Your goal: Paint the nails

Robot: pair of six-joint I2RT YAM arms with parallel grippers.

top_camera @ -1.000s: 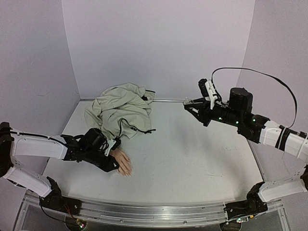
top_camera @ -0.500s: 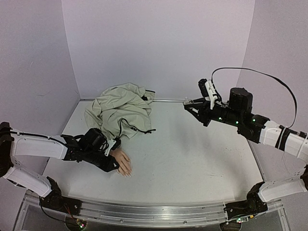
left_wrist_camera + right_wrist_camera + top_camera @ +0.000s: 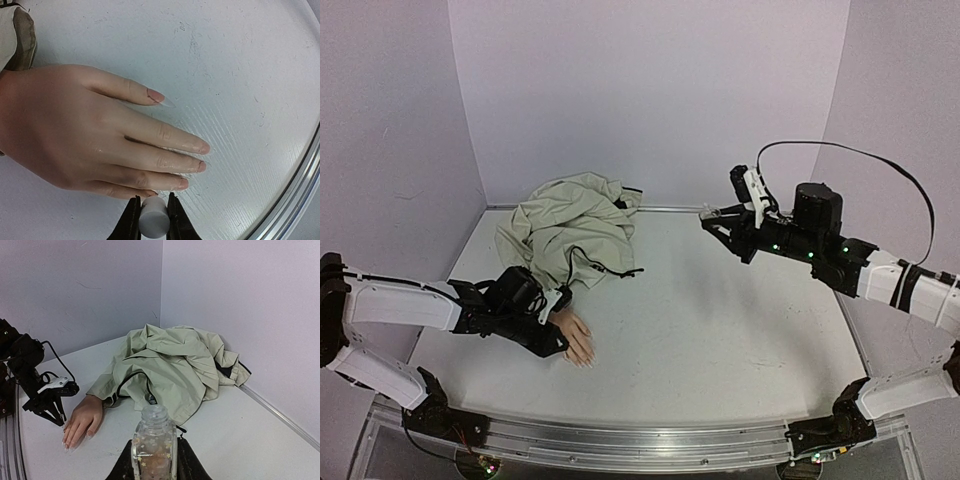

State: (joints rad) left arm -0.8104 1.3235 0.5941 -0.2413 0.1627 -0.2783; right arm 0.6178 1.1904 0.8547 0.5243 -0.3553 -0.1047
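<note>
The flesh-pink mannequin hand [image 3: 75, 135] lies palm down on the table, fingers spread, coming out of a beige jacket sleeve [image 3: 12, 35]. Its nails are pale: a long thumb nail [image 3: 164, 100], and wet-looking tips on the index [image 3: 202, 148] and middle finger [image 3: 200, 166]. My left gripper [image 3: 152, 200] is shut on a white cylindrical cap [image 3: 154, 220], right beside the little finger's tip; whatever hangs below the cap is hidden. My right gripper [image 3: 154, 442] is shut on a clear, uncapped glass bottle [image 3: 154, 447], held above the table's far right [image 3: 712, 213].
The crumpled beige jacket [image 3: 570, 230] lies at the back left, its sleeve running to the hand [image 3: 578, 338]. A metal rail [image 3: 640, 445] borders the near table edge, close to the fingertips. Walls close in the left, back and right sides.
The right arm has edged very slightly left with the bottle. The left gripper and the hand have not moved.
</note>
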